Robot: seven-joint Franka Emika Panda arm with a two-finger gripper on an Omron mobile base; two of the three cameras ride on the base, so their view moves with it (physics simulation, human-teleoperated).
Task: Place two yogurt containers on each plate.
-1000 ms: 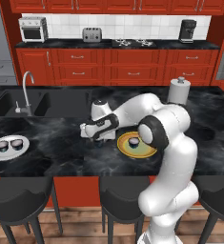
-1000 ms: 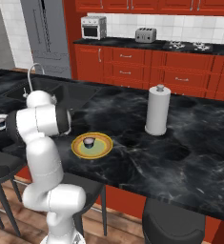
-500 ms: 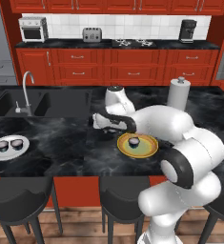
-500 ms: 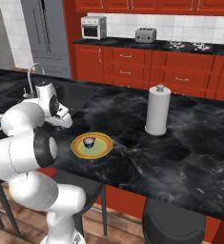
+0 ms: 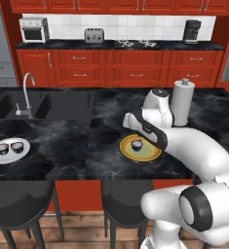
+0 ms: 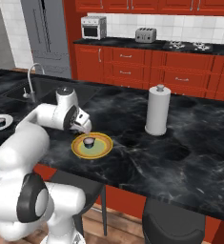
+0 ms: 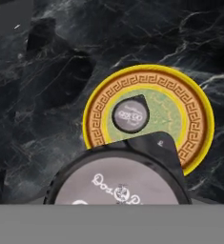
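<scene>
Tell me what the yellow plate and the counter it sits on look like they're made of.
The yellow plate looks like glazed ceramic, judging by its smooth face and the printed orange key pattern around a greenish centre. The counter looks like polished black marble or a stone look-alike: dark with pale veins and a slight sheen.

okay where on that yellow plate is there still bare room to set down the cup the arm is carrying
The yellow plate holds one yogurt cup near its centre. The green middle and orange band beside it lie bare. The held cup overlaps one rim.
</scene>
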